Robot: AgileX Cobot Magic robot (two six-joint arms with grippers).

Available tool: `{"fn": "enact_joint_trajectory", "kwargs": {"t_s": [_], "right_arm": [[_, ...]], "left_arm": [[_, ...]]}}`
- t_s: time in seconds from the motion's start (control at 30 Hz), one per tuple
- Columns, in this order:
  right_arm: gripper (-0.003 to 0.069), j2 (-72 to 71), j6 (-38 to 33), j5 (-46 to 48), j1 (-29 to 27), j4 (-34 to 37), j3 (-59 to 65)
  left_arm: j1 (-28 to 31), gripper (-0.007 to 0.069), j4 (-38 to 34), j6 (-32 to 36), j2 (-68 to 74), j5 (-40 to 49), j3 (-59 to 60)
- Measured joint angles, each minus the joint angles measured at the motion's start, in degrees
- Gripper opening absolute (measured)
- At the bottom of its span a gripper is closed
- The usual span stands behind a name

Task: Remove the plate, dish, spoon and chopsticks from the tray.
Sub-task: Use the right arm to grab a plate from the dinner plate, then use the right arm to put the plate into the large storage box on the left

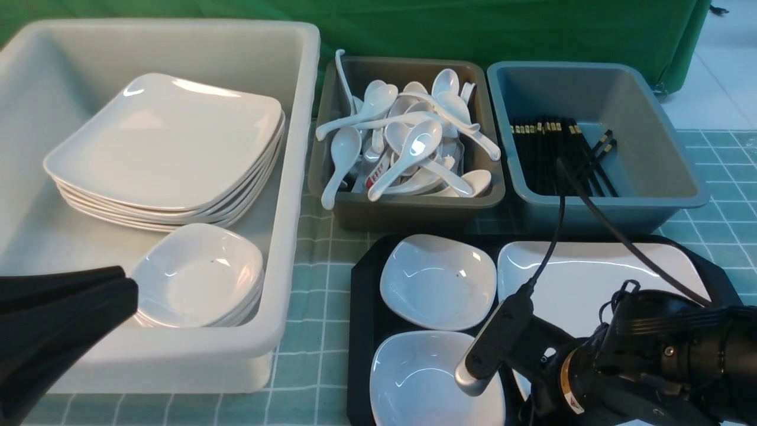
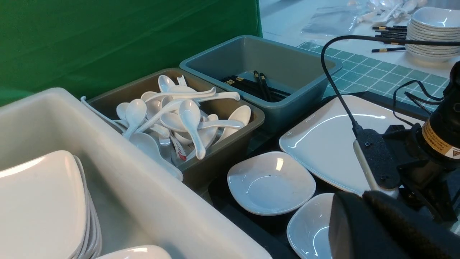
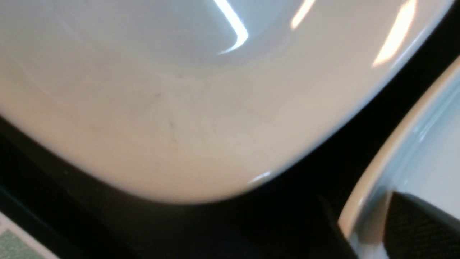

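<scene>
In the front view, the tray (image 1: 362, 355) on the desk (image 1: 319, 284) carried the plate (image 1: 591, 278), a far dish (image 1: 437, 281) and a near dish (image 1: 414, 378); no spoon or chopsticks showed on it. The left pincer (image 1: 129, 283) hung closed and empty near the white bin (image 1: 295, 177). The right arm (image 1: 650, 349) crouched low between near dish and plate, hiding the right pincer. The left wrist view agreed. In the right wrist view, 1 black pad (image 3: 417, 226) sat at a white rim, likely the plate's; whether the right pincer gripped it, I could not tell. A shallow bite on glossy ware could slip or nudge the neighbouring dish.
</scene>
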Motion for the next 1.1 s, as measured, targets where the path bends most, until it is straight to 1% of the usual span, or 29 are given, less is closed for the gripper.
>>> {"fn": "enact_joint_trajectory", "kwargs": {"t_s": [0.1,0.13,0.17,0.2,0.27,0.3,0.4,0.5,0.53,0.57,0.67,0.73,0.77,0.8,0.83,0.87,0.9,0.93,0.97,1.03,1.1], "right_arm": [[0.0265,-1.81,0.63,1.26,0.48,0.09,0.06],[0.023,-4.16,1.27,4.41,1.45,0.17,-0.5],[0.0224,-4.51,1.51,4.94,1.63,0.17,-0.79],[0.0181,-7.25,2.08,9.16,2.85,0.05,-2.24],[0.0125,-11.54,2.6,15.82,4.89,-0.15,-5.55],[0.0125,-11.96,2.6,16.44,5.11,-0.15,-5.95],[0.0064,-17.8,3.75,28.09,8.53,0.68,-15.35],[0.0064,-18.85,4.33,35.34,9.21,1.28,-21.83],[0.0064,-18.84,4.33,35.83,9.21,1.28,-22.28],[0.0065,-18.84,3.34,39.25,9.25,1.48,-26.03],[0.0064,-17.9,0.88,40.69,9.25,1.18,-31.68],[0.0064,-15.64,-2.1,39.05,9.25,0.95,-38.61],[0.0064,-13.56,-4.56,37.07,9.25,1.13,-42.92],[0.0064,-13.15,-5.55,36.68,9.25,1.41,-43.67],[0.0064,-9.33,-10.65,33.16,9.25,2.74,-49.85],[0.0064,-7.11,-13.01,31.36,9.25,3.6,-52.26],[0.0064,-2.86,-19.06,28.55,9.25,6.2,-58.87],[0.0064,-0.92,-22.74,27.48,9.25,7.91,-61.43],[0.0064,1.7,-25.46,26.4,9.25,9.63,-64.82],[0.0064,9.02,-34.67,24.82,9.31,13.46,-73.26],[0.0064,14.13,-41.12,24.6,9.46,16.26,-80.47]], "left_arm": [[0.0,0.0017,0.0,0.0,0.0,0.14,0.0],[0.0,0.0017,-0.05,0.0,0.0,0.36,0.0],[0.0,0.0017,-0.05,0.0,0.0,0.36,0.0],[0.0,0.0017,-0.05,0.0,0.0,0.41,0.0],[0.0,0.0017,-0.05,0.0,0.0,0.52,0.0],[0.0,0.0017,-0.05,0.0,0.0,0.52,0.0],[0.0,0.0017,-0.05,0.36,0.0,0.55,0.0],[0.0,0.0017,-0.05,0.68,0.0,0.55,0.0],[0.0,0.0017,-0.05,0.68,0.0,0.55,0.0],[0.0,0.0017,-0.05,0.68,0.0,0.55,0.0],[0.0,0.0017,0.38,0.38,0.0,0.59,0.0],[0.0,0.0017,4.33,-3.31,0.0,1.12,-0.64],[0.0,0.0017,7.6,-6.57,0.0,1.86,-1.45],[0.0,0.0017,9.13,-8.84,0.0,2.32,-1.87],[0.0,0.0017,15.13,-14.37,-0.06,4.52,-3.89],[0.0,0.0017,19.7,-17.39,-0.12,5.88,-5.01],[0.0,0.0017,24.87,-21.58,-0.62,8.05,-6.61],[0.0,0.0017,28.01,-24.66,-1.13,9.96,-7.83],[0.0,0.0017,30.78,-26.33,-1.96,11.09,-8.54],[0.0,0.0017,36.57,-31.27,-4.13,14.89,-10.71],[0.0,0.0017,39.15,-33.82,-6.22,17.4,-11.87]]}}
